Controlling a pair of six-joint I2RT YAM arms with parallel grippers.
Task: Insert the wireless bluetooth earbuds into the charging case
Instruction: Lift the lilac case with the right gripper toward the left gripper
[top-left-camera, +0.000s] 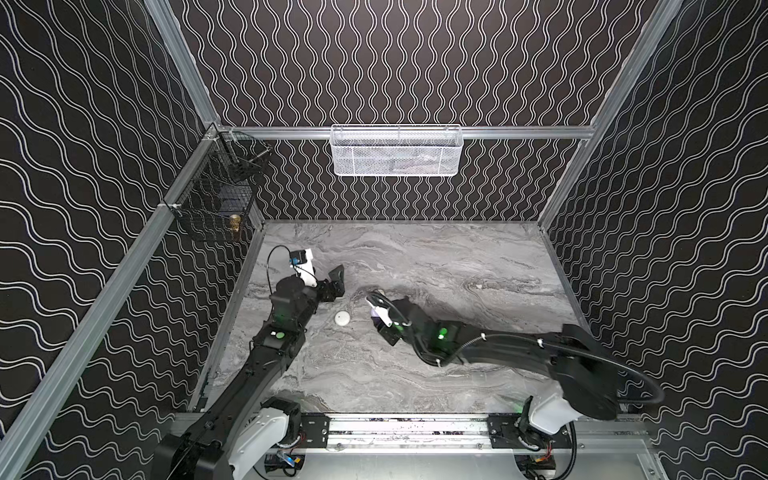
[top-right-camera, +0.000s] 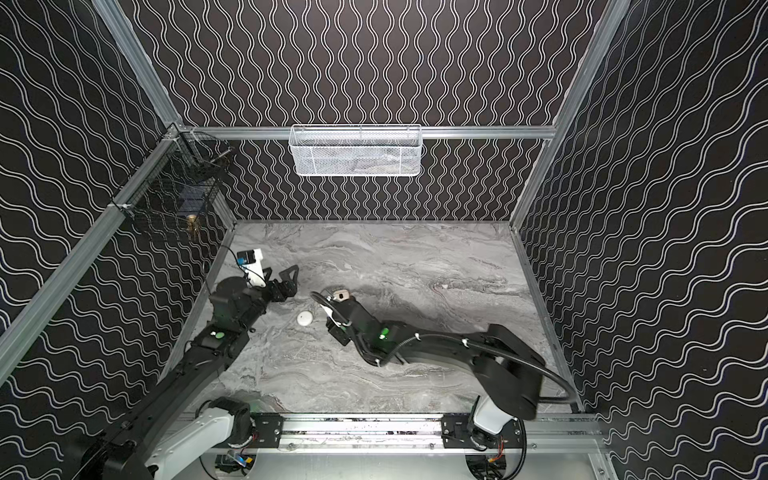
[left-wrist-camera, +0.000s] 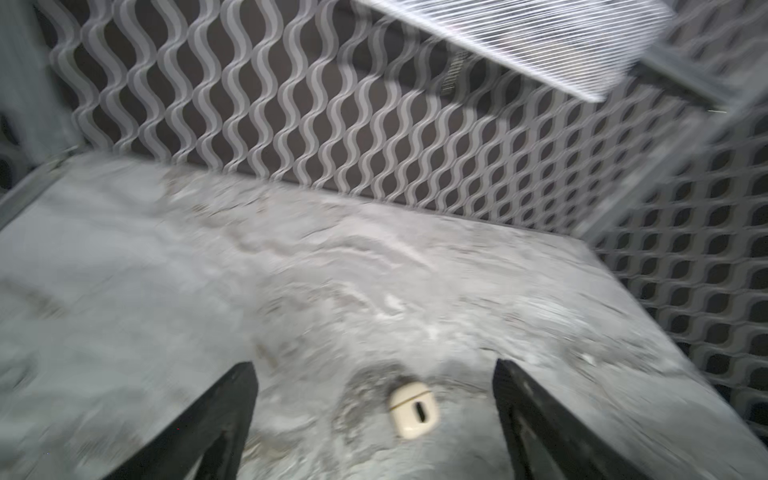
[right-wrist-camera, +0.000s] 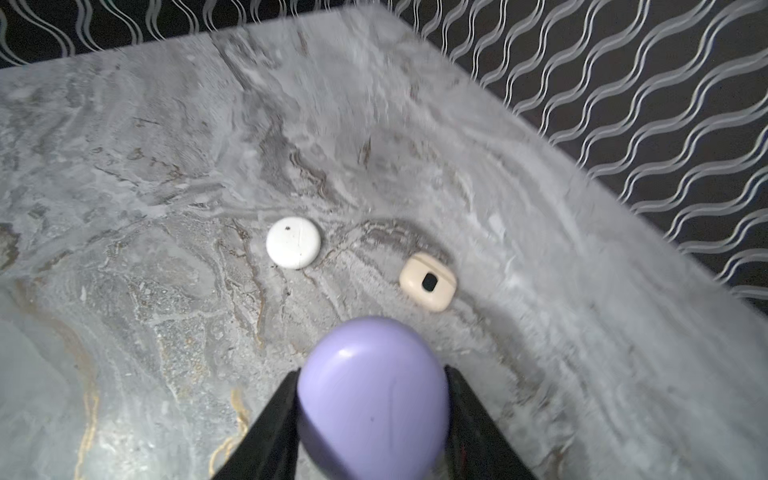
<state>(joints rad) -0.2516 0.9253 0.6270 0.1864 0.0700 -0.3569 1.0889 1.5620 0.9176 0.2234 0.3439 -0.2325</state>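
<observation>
Lavender, smooth and egg-rounded, the charging case (right-wrist-camera: 374, 407) sits clamped in the right gripper (right-wrist-camera: 372, 370) at lower centre. Ahead on the veined grey marble tabletop (right-wrist-camera: 166, 291) lie a white disc (right-wrist-camera: 293, 242) and a rounded-square cream case (right-wrist-camera: 428, 281) — apart. The left gripper (left-wrist-camera: 373, 365) gapes wide, the cream case beyond its black fingers (left-wrist-camera: 224, 415).

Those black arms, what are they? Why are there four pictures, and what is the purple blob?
They are two robot arms, each ending in a pincer called a gripper. Two pictures look down from above on the whole grey marble table. The other two come from little cameras on the arms' wrists. On the table lie a round white case and a cream case. The right gripper is squeezing the purple blob, which is a purple case, probably for earbuds. The left gripper is open and holds nothing.
</observation>
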